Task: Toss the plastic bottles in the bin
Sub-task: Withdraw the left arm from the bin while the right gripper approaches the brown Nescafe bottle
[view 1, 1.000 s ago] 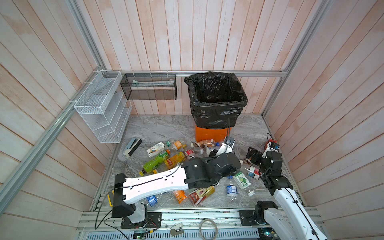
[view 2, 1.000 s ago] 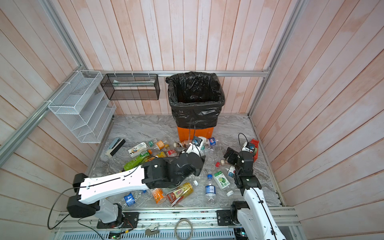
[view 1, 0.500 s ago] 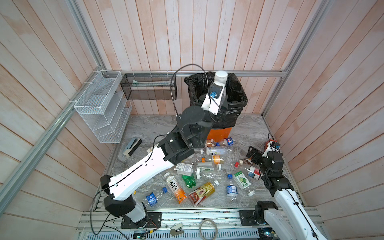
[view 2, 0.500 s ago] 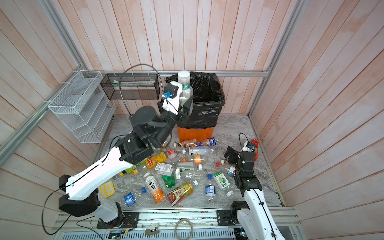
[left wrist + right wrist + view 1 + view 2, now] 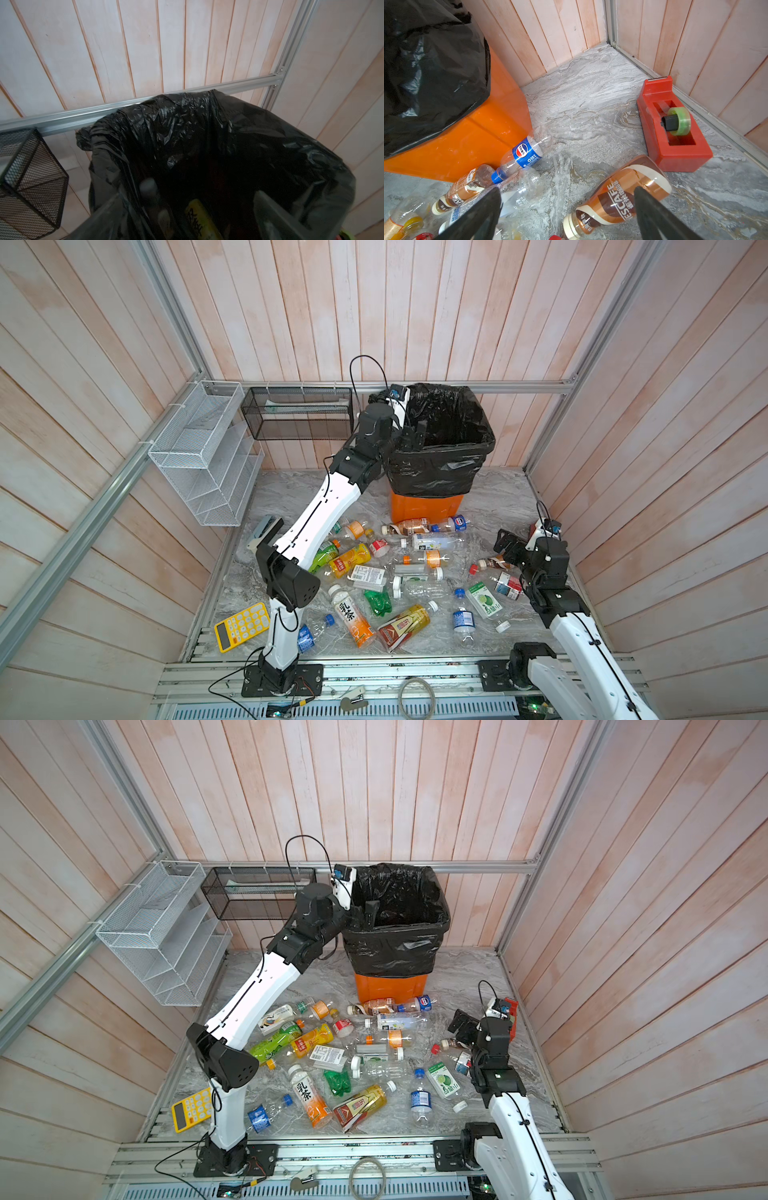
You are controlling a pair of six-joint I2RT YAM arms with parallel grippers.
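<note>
The bin (image 5: 424,508) (image 5: 390,988) is orange with a black bag over its rim and stands at the back wall. My left gripper (image 5: 412,435) (image 5: 366,910) (image 5: 187,207) hangs open inside its mouth with nothing between the jaws. Deep in the bag I see a blurred pale-capped bottle (image 5: 149,187) and a yellow-labelled one (image 5: 199,218). Several plastic bottles (image 5: 351,560) (image 5: 311,1040) lie scattered on the marble floor. My right gripper (image 5: 505,543) (image 5: 459,1025) (image 5: 566,207) stands open low over a brown coffee bottle (image 5: 623,197), not touching it.
A red tape dispenser (image 5: 672,128) sits by the right wall. A yellow calculator (image 5: 242,626) lies at the front left. A black mesh basket (image 5: 299,414) (image 5: 31,178) and a white wire rack (image 5: 203,452) hang on the walls left of the bin.
My left arm rose from the floor carrying a white-capped bottle, reached over the bin and opened; the bottle has left its jaws. The right arm has not moved.
</note>
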